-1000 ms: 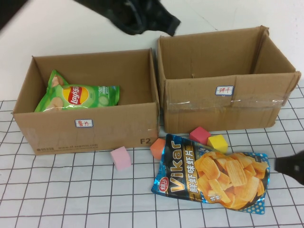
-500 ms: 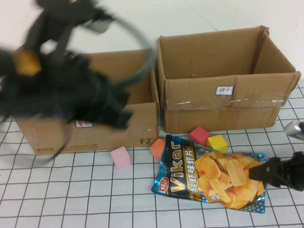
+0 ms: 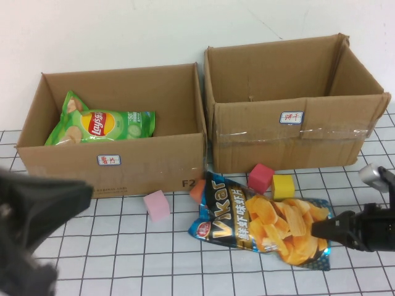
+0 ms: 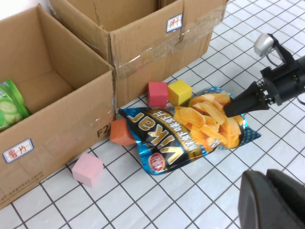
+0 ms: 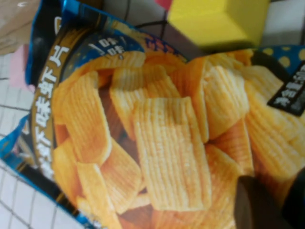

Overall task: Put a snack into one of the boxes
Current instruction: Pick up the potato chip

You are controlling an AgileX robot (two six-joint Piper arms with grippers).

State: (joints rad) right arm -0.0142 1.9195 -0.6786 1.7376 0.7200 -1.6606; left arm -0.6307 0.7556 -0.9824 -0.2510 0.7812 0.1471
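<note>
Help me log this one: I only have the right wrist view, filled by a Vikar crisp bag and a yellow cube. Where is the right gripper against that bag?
Observer: The right gripper sits at the right end of the Vikar bag, which lies on the table in front of the right box.
Operator: Anything in the boxes?
Observer: A green Lay's bag lies in the left box; no snack shows in the right one.
Operator: And the left arm?
Observer: The left gripper hangs at the near left, apart from the Vikar bag.
</note>
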